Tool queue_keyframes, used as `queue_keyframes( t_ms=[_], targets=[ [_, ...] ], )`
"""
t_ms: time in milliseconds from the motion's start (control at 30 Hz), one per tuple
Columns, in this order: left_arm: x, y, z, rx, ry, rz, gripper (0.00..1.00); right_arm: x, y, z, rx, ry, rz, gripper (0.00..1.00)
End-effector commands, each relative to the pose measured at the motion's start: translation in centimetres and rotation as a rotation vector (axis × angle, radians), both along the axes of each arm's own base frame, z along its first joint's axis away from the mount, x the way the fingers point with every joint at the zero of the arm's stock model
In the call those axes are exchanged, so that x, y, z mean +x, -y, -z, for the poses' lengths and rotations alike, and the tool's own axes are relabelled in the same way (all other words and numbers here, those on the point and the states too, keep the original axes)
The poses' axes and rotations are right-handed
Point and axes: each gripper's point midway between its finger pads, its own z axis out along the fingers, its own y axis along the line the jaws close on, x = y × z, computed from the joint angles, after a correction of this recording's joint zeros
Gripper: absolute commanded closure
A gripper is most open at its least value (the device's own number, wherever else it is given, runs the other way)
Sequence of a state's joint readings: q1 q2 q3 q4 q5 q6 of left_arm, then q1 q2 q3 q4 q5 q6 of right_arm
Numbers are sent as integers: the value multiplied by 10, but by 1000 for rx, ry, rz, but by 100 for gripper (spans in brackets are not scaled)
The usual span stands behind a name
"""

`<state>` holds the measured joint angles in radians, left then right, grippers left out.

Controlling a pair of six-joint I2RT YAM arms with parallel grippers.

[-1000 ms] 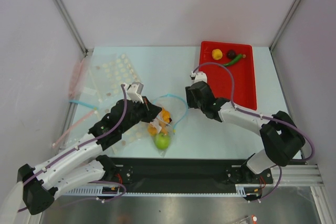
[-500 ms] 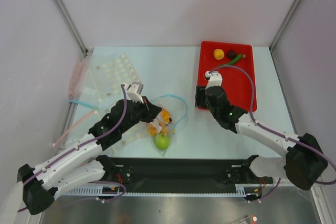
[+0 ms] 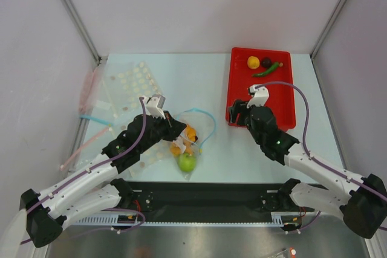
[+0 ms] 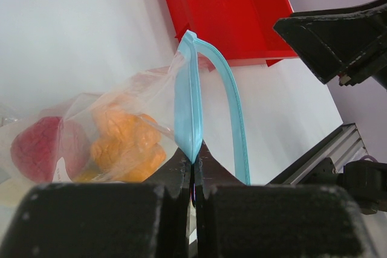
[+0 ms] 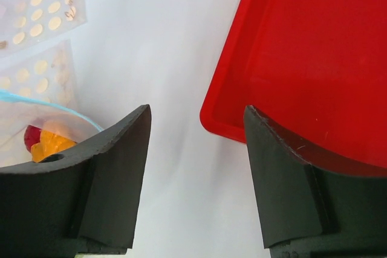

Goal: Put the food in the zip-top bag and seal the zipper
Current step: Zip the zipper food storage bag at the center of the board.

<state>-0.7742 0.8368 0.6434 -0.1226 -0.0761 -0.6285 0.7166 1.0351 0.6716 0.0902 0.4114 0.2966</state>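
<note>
The clear zip-top bag lies near the table's front centre with its light-blue zipper gaping open. It holds an orange bunch, a green apple and a red piece. My left gripper is shut on the near zipper lip. My right gripper is open and empty over the near-left corner of the red tray. A yellow piece, a dark purple ball and a green chili lie at the tray's far end.
Spare clear bags with pink strips and dotted sheets lie at the left. The black rail runs along the near edge. Metal frame posts stand at both back corners.
My right gripper has moved right and up, from beside the bag's mouth to the red tray's near-left corner. The left gripper and the bag have not moved.
</note>
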Motion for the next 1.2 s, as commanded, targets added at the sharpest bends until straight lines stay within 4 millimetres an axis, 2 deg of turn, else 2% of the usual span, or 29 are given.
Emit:
queue_keyframes(
  t_ms=[0, 33, 133, 333, 433, 500, 533, 667, 833, 1000, 1100, 1167],
  targets=[
    [3, 3, -18, -30, 43, -1, 100, -4, 7, -31, 85, 94, 29, 32],
    [3, 3, -18, -30, 45, 1, 100, -5, 8, -34, 96, 106, 33, 31],
    [3, 4, -17, -28, 39, 5, 100, -6, 16, -36, 113, 114, 66, 20],
    [2, 4, -18, -36, 43, 9, 100, -6, 26, -37, 92, 105, 113, 19],
    [2, 5, -17, -35, 40, 12, 100, -8, 24, -41, 106, 119, 94, 20],
    [2, 5, -18, -38, 42, 12, 100, -10, 16, -42, 131, 127, 50, 17],
    [2, 5, -17, -35, 41, 10, 100, -14, 4, -43, 147, 123, -19, 17],
    [3, 4, -18, -34, 43, 8, 100, -22, -37, -43, 164, 103, -205, 27],
    [3, 3, -18, -34, 45, 4, 100, -34, -73, -35, 130, 57, -352, 33],
    [3, 2, -19, -32, 47, 0, 99, -37, -88, -23, 112, 0, -394, 37],
    [3, 1, -19, -30, 53, -7, 100, -35, -93, -8, 105, -69, -389, 38],
    [3, 1, -19, -31, 52, -7, 100, -29, -97, 3, 101, -125, -359, 41]
  ],
)
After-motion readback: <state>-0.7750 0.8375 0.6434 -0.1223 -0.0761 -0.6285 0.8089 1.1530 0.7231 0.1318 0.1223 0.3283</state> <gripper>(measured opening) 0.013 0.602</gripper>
